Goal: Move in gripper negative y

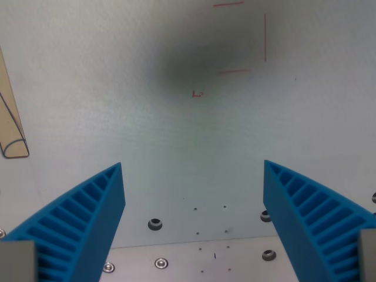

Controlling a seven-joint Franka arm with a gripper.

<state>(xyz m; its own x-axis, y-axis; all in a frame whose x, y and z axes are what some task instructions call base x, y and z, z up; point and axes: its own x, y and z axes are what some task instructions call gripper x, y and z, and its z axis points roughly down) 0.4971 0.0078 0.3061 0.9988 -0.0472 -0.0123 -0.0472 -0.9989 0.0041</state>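
My gripper (194,167) is open and empty. Its two blue ribbed fingers rise from the bottom corners of the wrist view, the left finger (82,217) and the right finger (311,211), with a wide gap between them. Below them lies a pale grey-white table surface (176,135). Nothing sits between the fingers. A dark blurred shadow (211,53) falls on the surface near the top middle.
Thin red lines (264,38) are drawn on the surface at the top right, with a small red mark (198,93) below them. A tan wooden piece (12,123) lies at the left edge. A metal plate with screws (194,258) runs along the bottom.
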